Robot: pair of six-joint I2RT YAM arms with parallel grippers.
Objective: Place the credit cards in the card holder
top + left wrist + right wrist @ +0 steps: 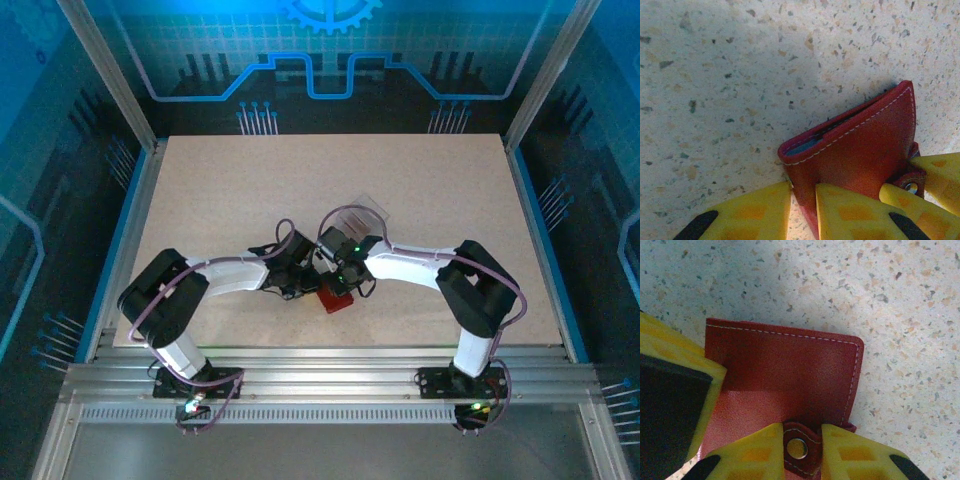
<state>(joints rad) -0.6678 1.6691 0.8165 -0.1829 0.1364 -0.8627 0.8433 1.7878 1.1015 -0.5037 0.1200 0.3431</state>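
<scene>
- Lying on the worktop [250, 190], the red card holder [336, 299] sits near the clear box [362, 212], on the side facing the arm bases.
- The left tool [803, 192] is closed on the card holder's edge.
- The right tool [801, 432] pinches its snap tab [801, 460].

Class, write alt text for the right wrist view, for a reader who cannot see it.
A red wallet lies on a speckled table, its snap tab and metal stud pinched between the right gripper's two yellow fingers at the bottom edge. Another yellow and black finger covers the wallet's lower left corner.
</scene>
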